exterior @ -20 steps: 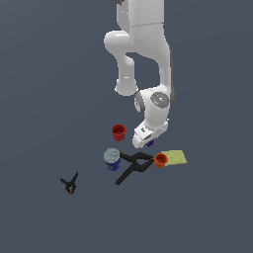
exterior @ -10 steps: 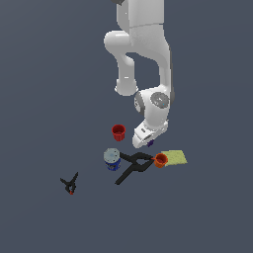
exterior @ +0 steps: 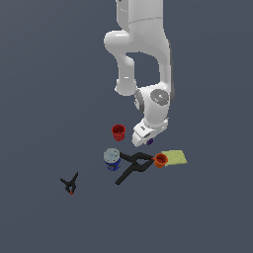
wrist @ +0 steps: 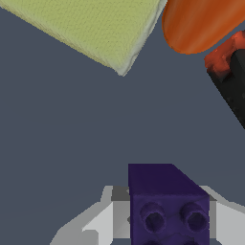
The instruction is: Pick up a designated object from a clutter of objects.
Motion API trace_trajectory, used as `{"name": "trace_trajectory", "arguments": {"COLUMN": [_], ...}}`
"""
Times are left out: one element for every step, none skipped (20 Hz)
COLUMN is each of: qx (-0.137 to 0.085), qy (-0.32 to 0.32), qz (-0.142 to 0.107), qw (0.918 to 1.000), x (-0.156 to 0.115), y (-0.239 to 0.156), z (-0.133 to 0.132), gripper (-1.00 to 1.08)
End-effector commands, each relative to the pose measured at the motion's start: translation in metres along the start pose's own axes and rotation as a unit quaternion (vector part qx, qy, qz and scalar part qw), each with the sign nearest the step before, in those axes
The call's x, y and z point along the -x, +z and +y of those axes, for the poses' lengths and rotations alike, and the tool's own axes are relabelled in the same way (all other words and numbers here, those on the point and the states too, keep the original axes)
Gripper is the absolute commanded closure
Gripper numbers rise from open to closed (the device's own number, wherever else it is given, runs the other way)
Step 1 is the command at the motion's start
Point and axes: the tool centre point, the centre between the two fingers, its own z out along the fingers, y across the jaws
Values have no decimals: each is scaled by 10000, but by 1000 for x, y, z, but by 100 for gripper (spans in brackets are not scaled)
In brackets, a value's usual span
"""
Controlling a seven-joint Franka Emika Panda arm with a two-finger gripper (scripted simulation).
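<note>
The dark purple cube (exterior: 150,142) lies just under the arm's hand in the exterior view, to the right of the red cup (exterior: 118,132). In the wrist view the purple cube (wrist: 167,201), with round dimples on its face, sits between my gripper's pale fingers (wrist: 107,217), which stand against both of its sides. My gripper (exterior: 147,140) is shut on the cube, low over the floor. I cannot tell whether the cube is off the ground.
A blue grey-lidded can (exterior: 112,159), a large black clamp (exterior: 132,167), an orange cup (exterior: 160,159) and a yellow sponge (exterior: 175,157) lie close in front of the gripper. A small black clamp (exterior: 70,184) lies apart, at the exterior view's left.
</note>
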Motion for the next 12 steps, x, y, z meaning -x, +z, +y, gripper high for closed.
{"name": "trace_trajectory", "arguments": {"qx": [4, 4, 4, 4, 4, 4, 6, 6, 6, 6, 6, 6], "qy": [-1, -1, -1, -1, -1, -1, -3, -3, -3, -3, -3, -3], "qz": [3, 3, 3, 3, 3, 3, 2, 2, 2, 2, 2, 2], "qw": [10000, 10000, 10000, 10000, 10000, 10000, 10000, 10000, 10000, 10000, 10000, 10000], "x": [2, 3, 5, 6, 8, 9, 11, 13, 15, 17, 19, 21], "y": [-9, -13, -18, -23, -28, -34, -41, -47, -55, -62, -70, -78], "z": [1, 1, 1, 1, 2, 2, 2, 2, 3, 3, 3, 4], "gripper": [108, 108, 108, 108, 108, 108, 108, 108, 108, 108, 108, 108]}}
